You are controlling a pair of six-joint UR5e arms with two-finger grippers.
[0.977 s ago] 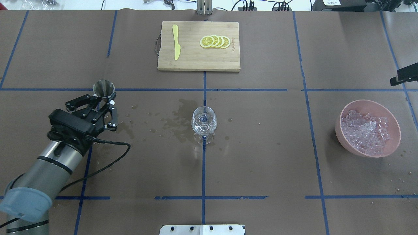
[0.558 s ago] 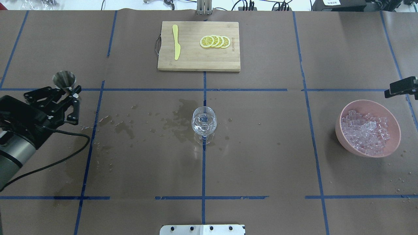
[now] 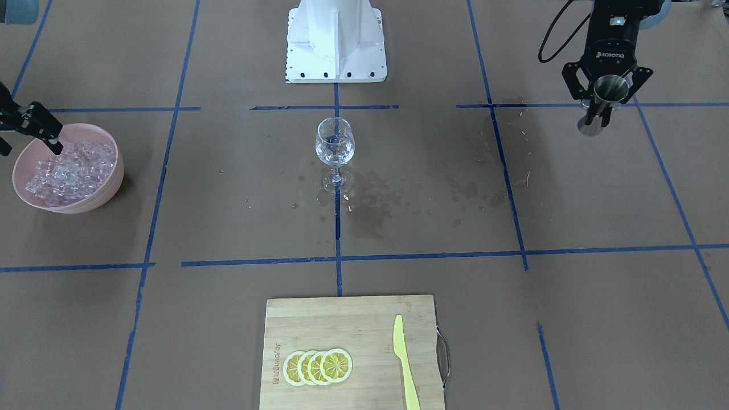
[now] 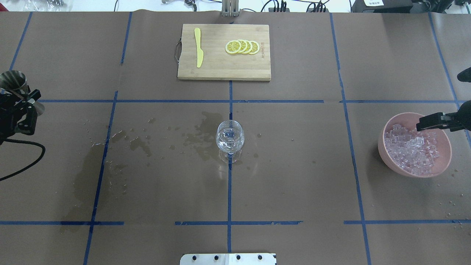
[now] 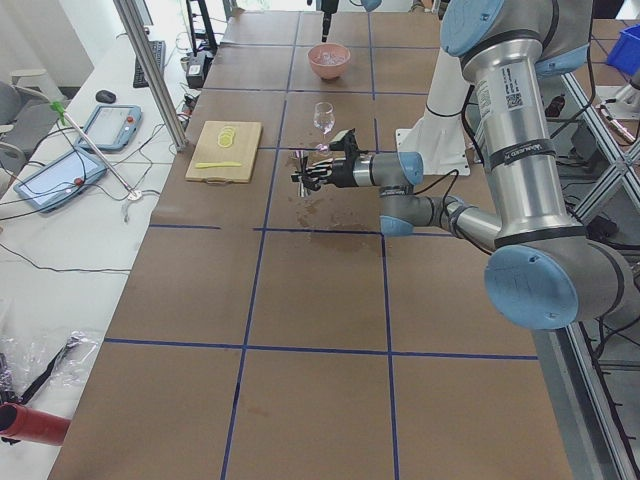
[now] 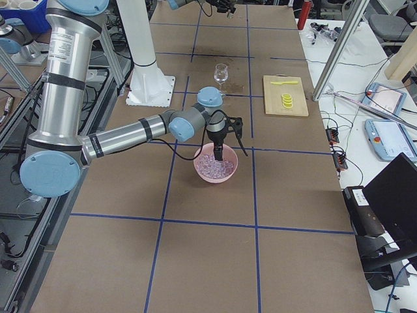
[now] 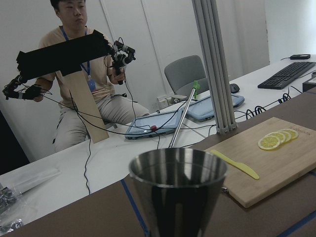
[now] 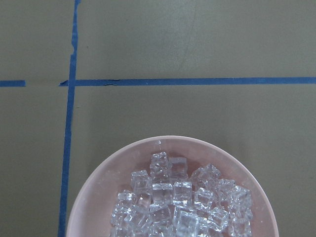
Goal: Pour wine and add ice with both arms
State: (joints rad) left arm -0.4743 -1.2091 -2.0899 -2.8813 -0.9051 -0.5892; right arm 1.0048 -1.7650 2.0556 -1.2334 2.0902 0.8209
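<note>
My left gripper [image 3: 605, 105] is shut on the waist of a steel jigger [image 3: 609, 88], held upright above the table's far left edge. The jigger [image 7: 177, 195] stands at the bottom middle of the left wrist view, and its inside is partly visible. A wine glass [image 4: 229, 137] with clear liquid stands at the table's centre. My right gripper [image 3: 29, 151] hangs open over a pink bowl [image 4: 382, 147], one finger [image 4: 434, 120] reaching over the rim. Nothing is between its fingers. The bowl holds many clear ice cubes [image 8: 180, 197], and the ice [image 4: 412, 149] lies heaped in it.
A wooden cutting board [image 4: 220, 70] at the far side carries lemon slices [image 4: 243, 47] and a yellow knife [image 4: 198, 51]. Wet patches [image 4: 198, 138] spread left of the glass. The white base block [image 3: 336, 40] stands at the robot's side. A person [image 7: 84, 79] sits beyond the table.
My left arm has swung left with the jigger, from near the glass to the table's left edge. My right gripper has come in over the pink bowl.
</note>
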